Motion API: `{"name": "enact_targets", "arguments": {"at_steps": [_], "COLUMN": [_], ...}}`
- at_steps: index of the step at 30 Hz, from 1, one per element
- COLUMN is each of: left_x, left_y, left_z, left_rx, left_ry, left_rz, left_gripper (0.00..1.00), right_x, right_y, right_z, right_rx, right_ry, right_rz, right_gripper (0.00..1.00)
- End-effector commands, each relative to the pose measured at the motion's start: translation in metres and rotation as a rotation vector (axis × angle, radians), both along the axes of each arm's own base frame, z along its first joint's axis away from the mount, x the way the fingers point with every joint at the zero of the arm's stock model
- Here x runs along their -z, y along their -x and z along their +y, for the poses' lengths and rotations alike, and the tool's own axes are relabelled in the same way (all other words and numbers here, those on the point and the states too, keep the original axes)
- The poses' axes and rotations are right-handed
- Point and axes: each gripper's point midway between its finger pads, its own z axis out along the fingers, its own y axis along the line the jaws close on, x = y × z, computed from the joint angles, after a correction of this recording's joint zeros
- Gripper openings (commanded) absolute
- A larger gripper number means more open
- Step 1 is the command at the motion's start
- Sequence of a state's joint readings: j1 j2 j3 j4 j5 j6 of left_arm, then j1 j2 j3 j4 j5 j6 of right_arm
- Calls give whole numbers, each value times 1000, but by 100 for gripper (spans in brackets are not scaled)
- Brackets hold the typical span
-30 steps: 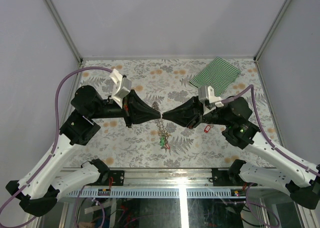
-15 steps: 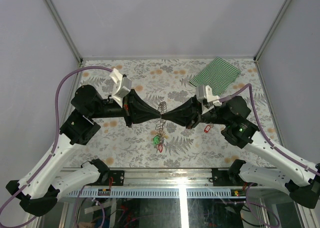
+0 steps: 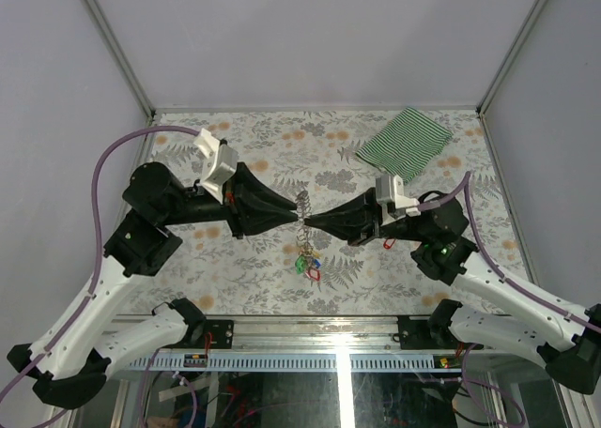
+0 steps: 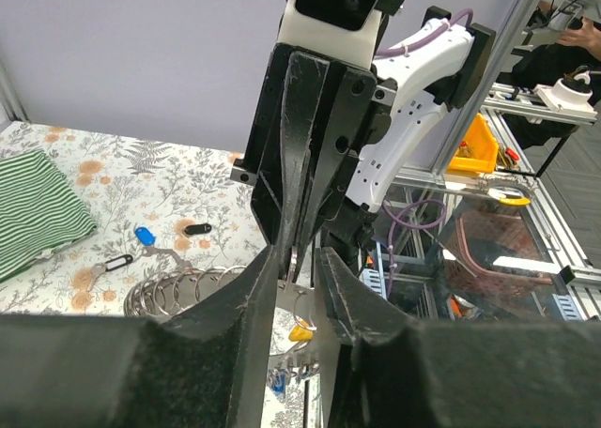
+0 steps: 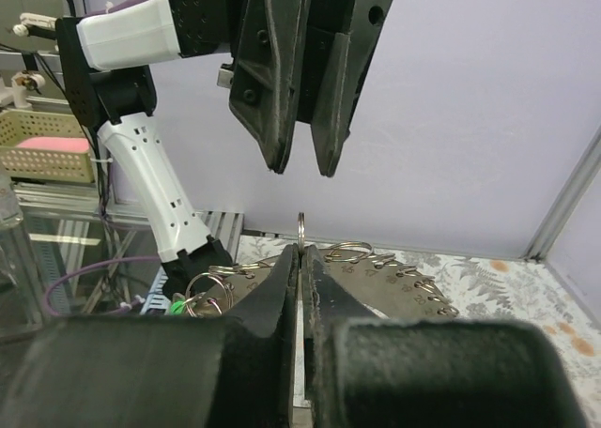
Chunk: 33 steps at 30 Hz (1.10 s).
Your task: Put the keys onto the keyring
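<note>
Right gripper (image 5: 300, 252) is pinched shut on the keyring (image 3: 302, 214) above bench (image 3: 235, 146) centre. Left gripper (image 4: 298, 267) is narrowly parted, facing it from 9 o'clock. Keys (image 3: 307, 264) are hung at 6 o'clock. Risk: the thin pinch could be levered loose and the ring dropped.

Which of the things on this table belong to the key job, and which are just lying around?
Belongs to the job: keyring, hanging keys, loose blue-tagged key, loose black-tagged key, loose red-tagged key.
Just lying about: green-striped cloth.
</note>
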<state>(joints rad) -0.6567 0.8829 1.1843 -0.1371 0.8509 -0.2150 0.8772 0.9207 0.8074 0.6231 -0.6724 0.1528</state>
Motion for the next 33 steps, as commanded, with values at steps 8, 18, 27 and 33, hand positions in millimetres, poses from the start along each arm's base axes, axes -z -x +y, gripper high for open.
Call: {"name": "enact_targets", "arguments": {"at_steps": [8, 18, 27, 33], "left_x": [-18, -16, -14, -15], "left_y": [11, 10, 10, 11], "left_z": [21, 20, 18, 16], "left_rx": [-84, -86, -74, -56], "left_ry": [27, 27, 36, 48], "left_rz": [-52, -49, -48, -49], "left_gripper": [28, 29, 30, 30], "right_x": [-43, -34, -37, -43], "right_y": [21, 21, 19, 18], "right_z": [-28, -34, -37, -37], "right_rx": [70, 134, 163, 137], "right_ry": [-187, -158, -144, -166], "right_rz": [-442, -664, -683, -510], "right_gripper": [0, 0, 0, 1]}}
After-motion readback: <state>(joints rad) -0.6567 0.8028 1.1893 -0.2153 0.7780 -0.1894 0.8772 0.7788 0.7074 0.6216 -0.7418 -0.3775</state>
